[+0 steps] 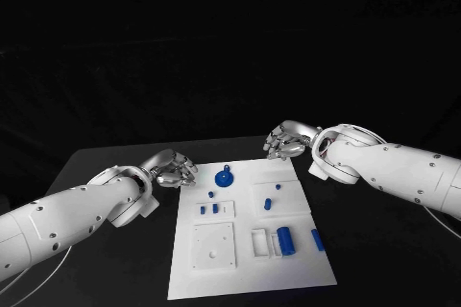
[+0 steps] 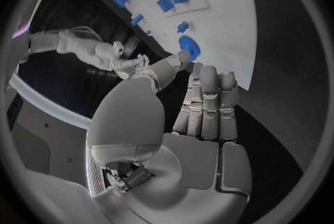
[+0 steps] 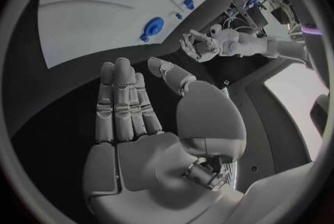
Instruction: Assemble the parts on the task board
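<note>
One board (image 1: 252,237) lies mid-counter (image 1: 106,160) between two hands, carrying about eight blue parts, counted in the head view: a round disc (image 1: 224,180) near its far edge, small pegs mid-board and two cylinders (image 1: 284,240) toward its near right. The left hand (image 1: 173,169) hovers just off the board's far-left corner, the right hand (image 1: 286,141) beyond its far-right corner. The wrist views add that both hands' fingers (image 2: 209,104) are partly curled, slightly apart and hold nothing.
</note>
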Controlling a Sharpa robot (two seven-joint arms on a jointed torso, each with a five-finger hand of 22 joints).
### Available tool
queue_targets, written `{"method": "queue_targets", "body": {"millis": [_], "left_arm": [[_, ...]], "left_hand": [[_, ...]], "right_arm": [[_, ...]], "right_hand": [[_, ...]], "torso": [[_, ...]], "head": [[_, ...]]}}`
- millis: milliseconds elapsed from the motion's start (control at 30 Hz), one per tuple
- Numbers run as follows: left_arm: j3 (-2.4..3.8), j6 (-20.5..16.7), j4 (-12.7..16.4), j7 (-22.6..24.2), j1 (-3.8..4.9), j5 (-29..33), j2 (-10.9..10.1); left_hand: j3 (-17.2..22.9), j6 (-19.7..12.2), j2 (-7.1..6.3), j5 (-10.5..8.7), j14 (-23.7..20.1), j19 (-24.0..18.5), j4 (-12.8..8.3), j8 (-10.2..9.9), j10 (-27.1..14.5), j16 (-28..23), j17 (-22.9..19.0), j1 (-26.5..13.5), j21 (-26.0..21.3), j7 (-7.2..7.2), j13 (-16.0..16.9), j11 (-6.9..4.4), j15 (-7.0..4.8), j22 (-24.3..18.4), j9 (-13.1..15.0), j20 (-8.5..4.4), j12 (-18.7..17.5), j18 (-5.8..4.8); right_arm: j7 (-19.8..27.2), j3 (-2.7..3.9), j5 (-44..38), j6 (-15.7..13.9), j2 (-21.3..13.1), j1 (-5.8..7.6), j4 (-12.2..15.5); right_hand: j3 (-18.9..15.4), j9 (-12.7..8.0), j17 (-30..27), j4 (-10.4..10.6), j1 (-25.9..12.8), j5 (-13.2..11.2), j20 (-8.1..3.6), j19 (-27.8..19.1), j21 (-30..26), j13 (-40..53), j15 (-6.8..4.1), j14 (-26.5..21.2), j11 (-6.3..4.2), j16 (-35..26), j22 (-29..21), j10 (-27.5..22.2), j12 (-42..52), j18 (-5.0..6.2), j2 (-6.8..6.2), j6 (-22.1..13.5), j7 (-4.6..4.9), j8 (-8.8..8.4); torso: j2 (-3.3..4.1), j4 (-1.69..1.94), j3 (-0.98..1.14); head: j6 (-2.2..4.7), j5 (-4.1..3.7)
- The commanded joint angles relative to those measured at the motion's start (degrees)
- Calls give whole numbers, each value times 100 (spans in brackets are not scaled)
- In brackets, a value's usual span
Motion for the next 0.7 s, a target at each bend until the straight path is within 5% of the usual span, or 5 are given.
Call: {"method": "queue_targets", "body": {"millis": [33, 133, 200, 500, 700], "left_arm": [[-3, 91, 164, 869, -3, 2098, -63], [-3, 261, 220, 1074, -4, 2323, -103], [-3, 303, 252, 1202, -6, 2429, -128], [-4, 142, 364, 1501, -6, 3105, -239], [-4, 54, 361, 1466, -6, 3140, -242]], "left_hand": [[-53, 49, 111, 26, -58, -78, 4, 37, 20, -189, -90, -110, -127, -14, 17, 18, 17, -65, 11, -25, -33, 140], [-218, 48, 175, -107, -248, -264, 58, 61, 35, -582, -260, -438, -372, -18, 35, 56, 59, -186, 19, 28, -43, 64], [-524, -23, 214, -369, -754, -803, 24, 60, -63, -1419, -579, -895, -917, -2, -7, 163, 295, -443, 30, 204, -173, -93], [-767, -23, 431, -144, -588, -884, -30, 145, 122, -2532, -673, -748, -1350, -22, -93, 144, 500, -637, 63, 407, -355, -92], [-814, 1, 494, -70, -511, -867, -24, 171, 321, -2728, -573, -737, -1399, -37, -86, 72, 511, -614, 60, 423, -340, -89]], "right_arm": [[-158, -43, -1271, 279, -119, -3, 183], [-296, -94, -1648, 390, -205, -7, 338], [-388, -131, -1844, 567, -247, -13, 407], [-540, -335, -2489, 618, -343, -37, 462], [-584, -362, -2559, 659, -416, -78, 595]], "right_hand": [[-49, 38, 40, 13, 47, -58, -25, 77, 30, -46, -23, 72, -40, -23, -9, 140, -83, 119, -36, 83, -17, 44], [-23, 66, 82, 35, 57, -101, -34, 101, 20, -103, -32, 95, -48, -51, -21, 248, -217, 119, -89, 109, -33, 57], [17, 62, 98, 45, 72, -170, -28, 83, -4, -170, -10, 74, -31, -96, -33, 254, -371, 119, -122, 78, -23, 32], [161, 42, 185, 193, 117, -499, -14, 73, -39, -509, 20, 101, 12, -233, -31, 513, -975, 119, -261, 225, -75, 53], [165, 19, 216, 288, 98, -608, -14, 84, -41, -587, 19, 121, 9, -268, -25, 615, -1105, 119, -346, 263, -84, 44]], "torso": [[7, 2, 9], [5, 13, -4], [4, 12, -2], [7, -4, -9], [9, 1, -20]], "head": [[32, -39], [32, -74], [35, -99], [52, -135], [36, -129]]}}
